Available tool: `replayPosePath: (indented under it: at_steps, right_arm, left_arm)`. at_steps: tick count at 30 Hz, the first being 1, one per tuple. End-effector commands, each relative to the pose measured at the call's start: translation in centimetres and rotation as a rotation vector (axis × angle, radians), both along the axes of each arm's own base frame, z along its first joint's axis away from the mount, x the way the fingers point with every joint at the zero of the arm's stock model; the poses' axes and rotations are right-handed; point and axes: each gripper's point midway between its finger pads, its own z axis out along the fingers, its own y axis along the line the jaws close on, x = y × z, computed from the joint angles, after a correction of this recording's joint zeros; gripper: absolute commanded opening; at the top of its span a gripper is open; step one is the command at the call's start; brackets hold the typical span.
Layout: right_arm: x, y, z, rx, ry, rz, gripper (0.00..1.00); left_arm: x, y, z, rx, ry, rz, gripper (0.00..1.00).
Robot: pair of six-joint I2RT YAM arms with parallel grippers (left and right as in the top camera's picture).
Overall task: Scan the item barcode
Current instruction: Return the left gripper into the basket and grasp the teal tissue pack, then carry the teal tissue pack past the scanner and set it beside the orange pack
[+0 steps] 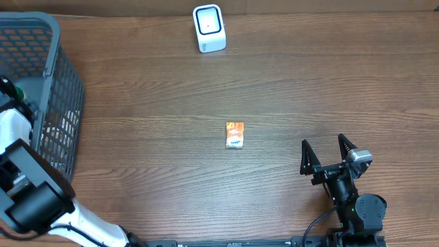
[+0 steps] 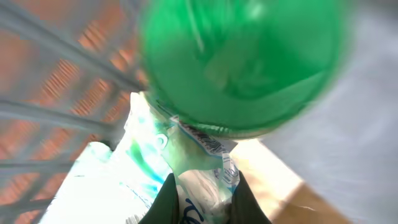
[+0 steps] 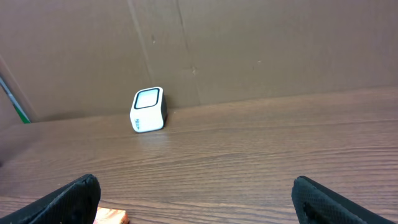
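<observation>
- Setting: you are looking at a brown wood-grain table (image 1: 137, 89) backed by a plain cardboard wall (image 3: 280, 50); a grey mesh basket (image 1: 65, 89) stands at the far left corner, and your left arm reaches into it.
- Left gripper (image 2: 202, 202): it sits inside the basket; its two dark fingers (image 2: 163, 200) are pressed together on the near end of a wrapped packet (image 2: 205, 183), white with blue and green print.
- Beyond the left fingertips: a large round green object (image 2: 239, 62), too blurred to identify, lies over the packet's far end; the basket's mesh shows to the left of the fingers.
- Right gripper (image 1: 329, 154): the jaws are spread wide and hold nothing; it sits well above the table near the front edge.
- Scanner (image 1: 208, 27): a white box with a dark window, upright against the wall; well ahead and to the left of your right gripper, well apart from the left one.
- Orange packet (image 1: 234, 135): flat on the table, to the left and slightly ahead of your right gripper; neither gripper touches it.
</observation>
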Motion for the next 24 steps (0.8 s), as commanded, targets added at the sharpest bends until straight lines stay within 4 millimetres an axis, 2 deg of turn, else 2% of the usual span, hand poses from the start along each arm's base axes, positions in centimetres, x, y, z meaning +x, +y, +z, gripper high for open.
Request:
replayPosePath:
  at_steps: [1,4,8,11,12,16,20,22,24]
  right_arm:
    - [0.0,-0.1,-0.1,-0.004,-0.007,-0.007,1.00]
    - [0.0,-0.1,-0.1,-0.004,-0.007,-0.007,1.00]
    - [0.0,-0.2,-0.1,-0.004,-0.007,-0.008,1.00]
    - [0.0,-0.2,-0.1,-0.004,-0.007,-0.008,1.00]
    - [0.0,-0.2,-0.1,-0.004,-0.007,-0.008,1.00]
    - [0.0,-0.2,-0.1,-0.004,-0.007,-0.008,1.00]
    - [0.0,-0.1,-0.1,-0.004,-0.007,-0.007,1.00]
    - [0.0,-0.1,-0.1,-0.004,-0.007,-0.007,1.00]
    - [0.0,-0.2,-0.1,-0.004,-0.007,-0.008,1.00]
  left_arm:
    - [2.7,-1.3,11.9,0.058,-0.298,-0.024,0.04]
    - [2.5,-3.5,17.9,0.057,-0.442,-0.055,0.04]
    - [1.0,-7.1,24.6,0.044,-0.596,-0.117,0.04]
    - [-0.6,-11.0,27.9,-0.038,-0.691,-0.175,0.04]
    - [-1.1,-12.8,28.7,-0.089,-0.716,-0.208,0.04]
    - [-2.7,-19.9,29.6,-0.278,-0.731,-0.334,0.04]
    - [-3.1,-26.8,27.9,-0.389,-0.621,-0.467,0.04]
    - [-2.9,-30.5,26.8,-0.410,-0.548,-0.582,0.04]
    - [-2.7,-33.3,25.6,-0.403,-0.477,-0.648,0.04]
